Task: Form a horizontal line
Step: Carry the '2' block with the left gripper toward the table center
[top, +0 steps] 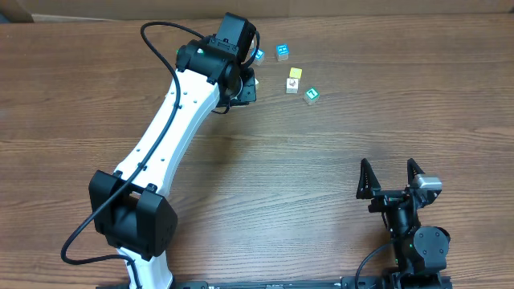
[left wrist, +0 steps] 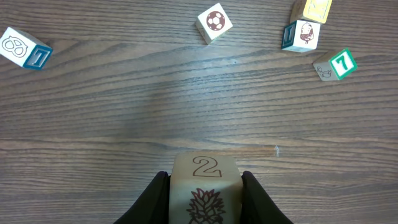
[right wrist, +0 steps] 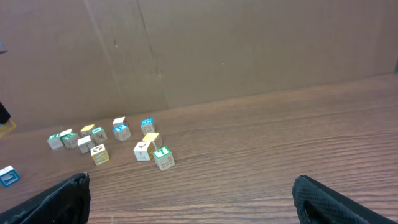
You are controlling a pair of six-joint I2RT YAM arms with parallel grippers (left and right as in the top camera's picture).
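Note:
My left gripper [left wrist: 205,182] is shut on a pale wooden cube [left wrist: 205,186] printed with a "2" and a pineapple, held well above the table. In the overhead view this gripper [top: 246,86] sits at the far middle of the table, just left of the loose cubes. Ahead of it lie a football cube [left wrist: 214,23], a teal-sided cube [left wrist: 301,35], a green "7" cube [left wrist: 336,64] and an "8" cube [left wrist: 25,48]. No horizontal line of cubes shows; they lie scattered. My right gripper [top: 391,175] rests open and empty near the front right.
Loose cubes lie by the far edge: a blue one [top: 282,52], a yellow one [top: 295,74] and a green one [top: 312,95]. The right wrist view shows several more [right wrist: 93,140] before a cardboard wall [right wrist: 217,50]. The left arm [top: 173,120] crosses the table's left half.

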